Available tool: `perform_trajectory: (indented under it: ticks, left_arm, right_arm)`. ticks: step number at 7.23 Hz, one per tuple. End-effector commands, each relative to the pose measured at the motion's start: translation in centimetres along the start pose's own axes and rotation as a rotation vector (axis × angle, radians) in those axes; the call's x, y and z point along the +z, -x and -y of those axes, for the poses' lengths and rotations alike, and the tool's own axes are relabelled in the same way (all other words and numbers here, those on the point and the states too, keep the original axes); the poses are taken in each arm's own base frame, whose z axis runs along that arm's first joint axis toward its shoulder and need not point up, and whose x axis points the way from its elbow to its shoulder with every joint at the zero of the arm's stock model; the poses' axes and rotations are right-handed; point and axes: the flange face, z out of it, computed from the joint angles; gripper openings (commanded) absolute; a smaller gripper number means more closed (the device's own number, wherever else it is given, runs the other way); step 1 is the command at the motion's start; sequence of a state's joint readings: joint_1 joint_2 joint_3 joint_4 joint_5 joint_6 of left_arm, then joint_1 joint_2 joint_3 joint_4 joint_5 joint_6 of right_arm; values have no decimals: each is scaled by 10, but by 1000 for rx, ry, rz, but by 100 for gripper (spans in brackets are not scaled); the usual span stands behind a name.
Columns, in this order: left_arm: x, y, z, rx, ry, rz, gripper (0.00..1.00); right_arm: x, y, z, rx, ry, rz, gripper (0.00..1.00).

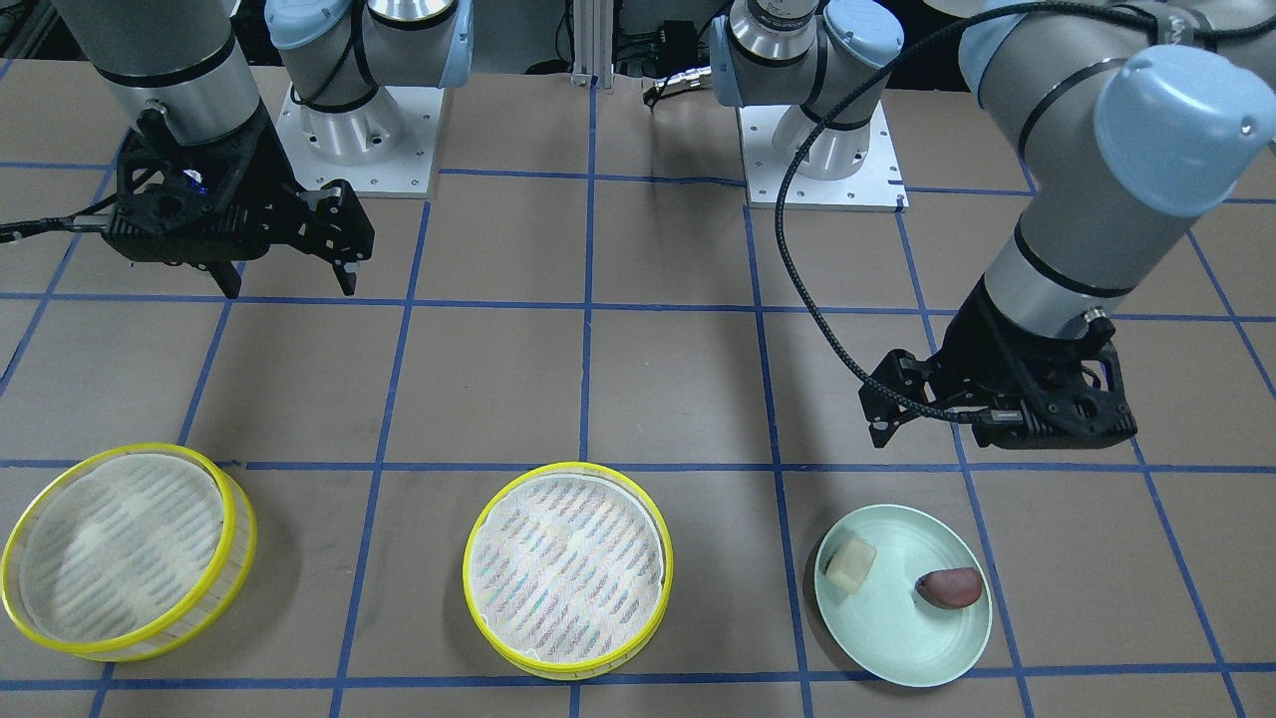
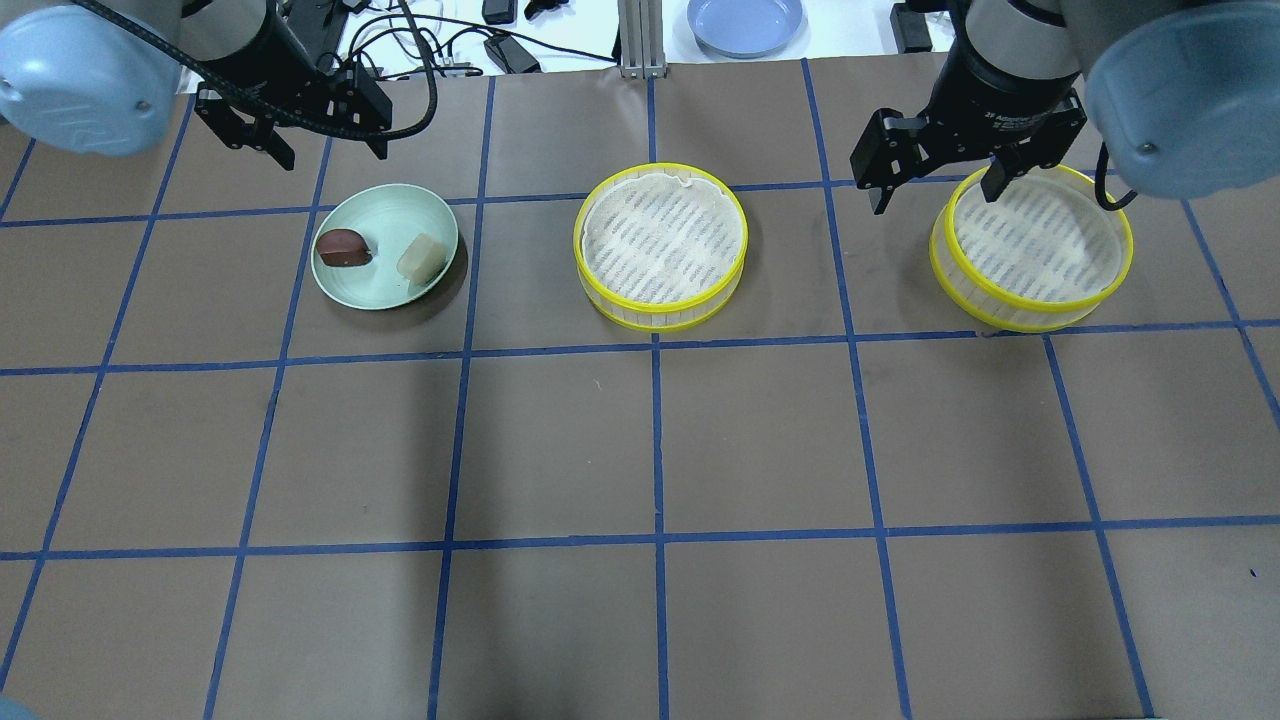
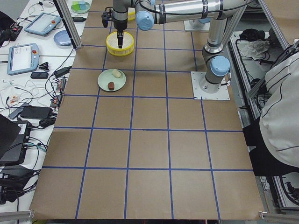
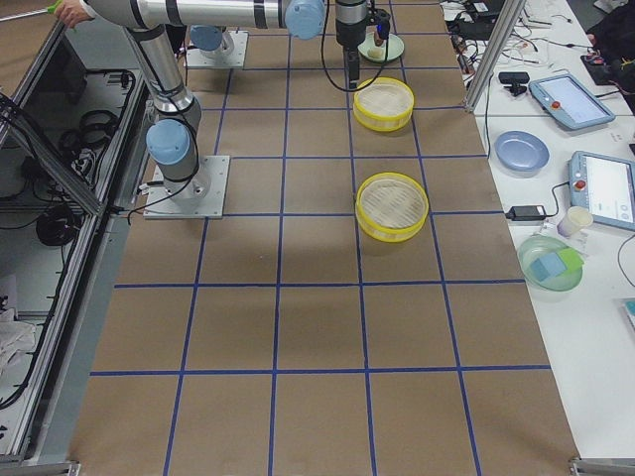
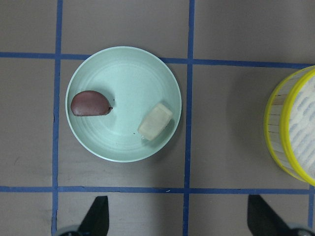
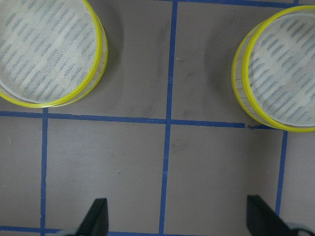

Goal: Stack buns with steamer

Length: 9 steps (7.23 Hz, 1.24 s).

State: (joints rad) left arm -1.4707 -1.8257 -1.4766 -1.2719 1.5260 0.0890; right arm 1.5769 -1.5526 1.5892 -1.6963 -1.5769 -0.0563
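Note:
A cream-white blocky bun (image 2: 421, 257) and a dark reddish-brown oval bun (image 2: 343, 248) lie apart on a pale green plate (image 2: 385, 200) at the table's far left. Two yellow-rimmed steamer trays with white liners stand in the same row, one in the middle (image 2: 660, 245) and one at the right (image 2: 1035, 250). My left gripper (image 2: 333, 152) is open and empty, hovering above the table just beyond the plate. Its wrist view shows both buns (image 5: 155, 120) (image 5: 90, 103). My right gripper (image 2: 935, 197) is open and empty, hovering between the two steamer trays, nearer the right one (image 6: 280, 69).
The table is brown paper with a blue tape grid. A blue plate (image 2: 745, 22) and cables lie on the bench beyond the far edge. A person (image 3: 280, 107) stands at the robot's side of the table in the exterior left view.

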Motion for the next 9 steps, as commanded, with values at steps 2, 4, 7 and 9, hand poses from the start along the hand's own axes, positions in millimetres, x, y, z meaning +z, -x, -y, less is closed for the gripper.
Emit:
perform_trajectory:
  ticks: [2, 4, 7, 9]
  left_arm:
    - [109, 21, 28, 139, 13, -2, 100]
    - [161, 22, 28, 161, 53, -70, 96]
    - [202, 26, 29, 156, 112, -81, 81]
    - [219, 35, 29, 141, 132, -84, 54]
  right_arm:
    - [0, -1, 0, 1, 3, 0, 100]
    - [0, -1, 0, 3, 0, 0, 100]
    - [1, -1, 0, 2, 5, 0, 100]
    - [1, -1, 0, 1, 5, 0, 100]
